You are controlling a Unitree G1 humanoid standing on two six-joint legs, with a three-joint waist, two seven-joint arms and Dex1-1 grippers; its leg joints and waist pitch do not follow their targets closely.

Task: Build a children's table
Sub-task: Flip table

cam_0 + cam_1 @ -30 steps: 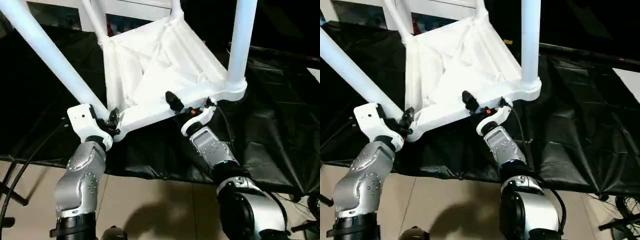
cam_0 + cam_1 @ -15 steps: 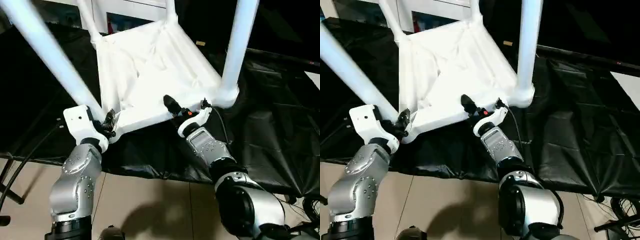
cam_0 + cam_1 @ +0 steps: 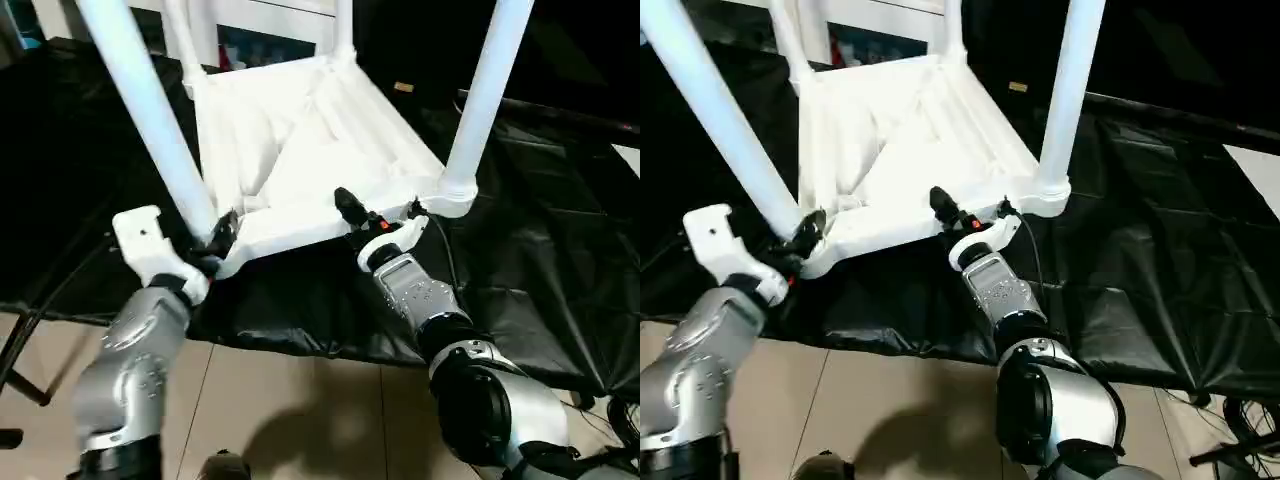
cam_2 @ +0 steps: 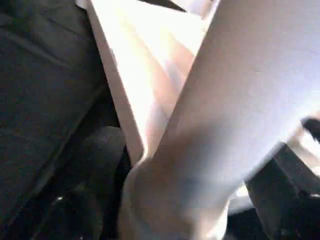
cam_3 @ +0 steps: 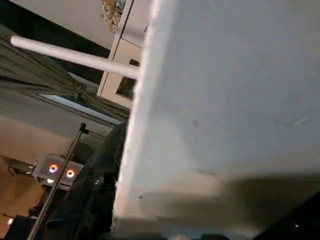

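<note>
- The children's table (image 3: 310, 150) lies upside down on black sheeting (image 3: 520, 270), all four legs socketed; its near edge has settled lower than a second ago.
- The near-left leg (image 3: 150, 110), at 10 o'clock, now stands steeper.
- The left gripper (image 3: 215, 240) sits at that leg's corner socket, jaws spreading, apparently letting go.
- The right gripper (image 3: 365, 215) pinches the tabletop's near rim at 6 o'clock.
- Assembly looks nearly done.
- No readable writing.
</note>
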